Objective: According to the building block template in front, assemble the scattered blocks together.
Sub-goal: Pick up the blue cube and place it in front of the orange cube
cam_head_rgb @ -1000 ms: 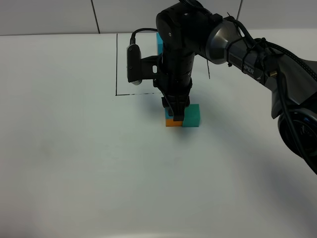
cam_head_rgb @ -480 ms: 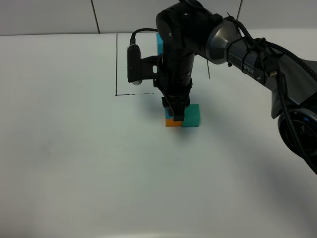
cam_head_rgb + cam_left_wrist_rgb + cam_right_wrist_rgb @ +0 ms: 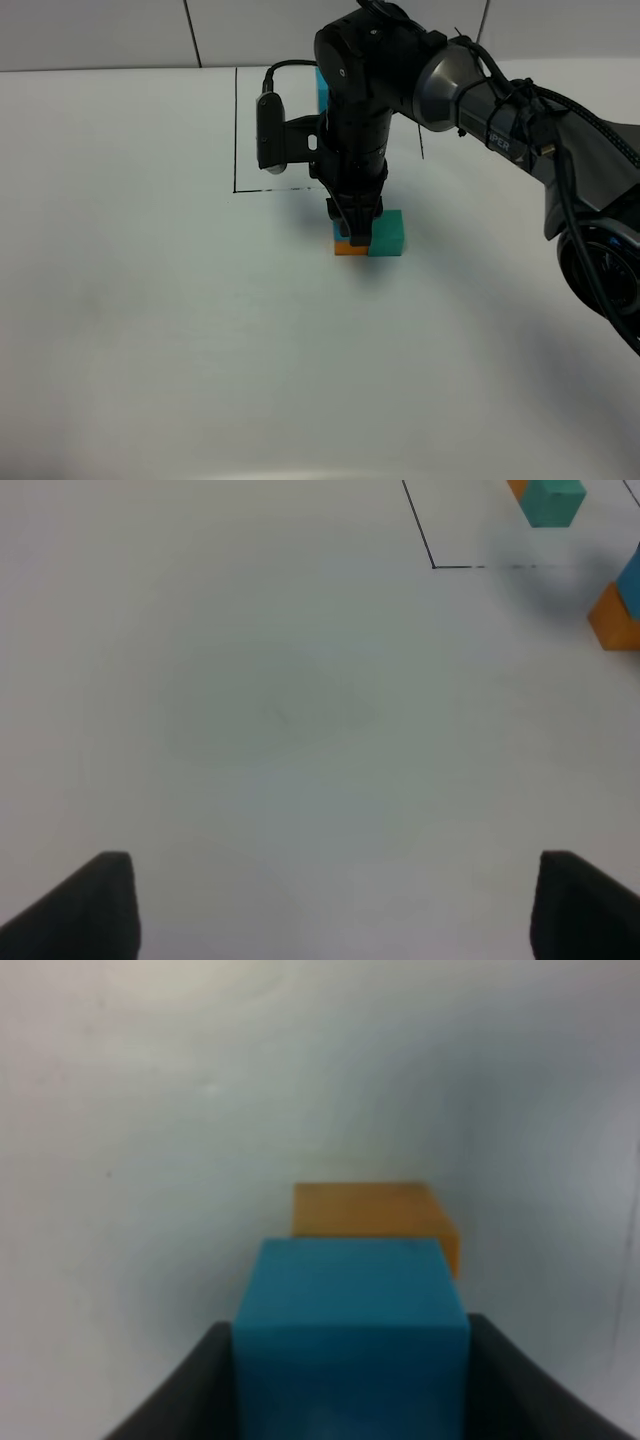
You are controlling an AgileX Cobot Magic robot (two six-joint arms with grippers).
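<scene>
My right gripper [image 3: 353, 228] reaches across the middle and is shut on the blue cube [image 3: 350, 1330], holding it right over the orange cube [image 3: 349, 248]. I cannot tell whether the two touch. The orange cube [image 3: 372, 1216] also shows past the blue one in the right wrist view. The teal-green cube [image 3: 387, 233] stands against the orange cube's right side. The template [image 3: 321, 86] lies inside the black outline [image 3: 235, 140], mostly hidden behind my right arm; only a blue part shows. In the left wrist view its teal-green cube [image 3: 550, 502] shows. My left gripper [image 3: 330, 910] is open and empty over bare table.
The white table [image 3: 150, 320] runs wide to the left and front of the blocks. The right arm's body [image 3: 520, 130] slants in from the right edge. A tiled wall [image 3: 100, 30] stands behind the table.
</scene>
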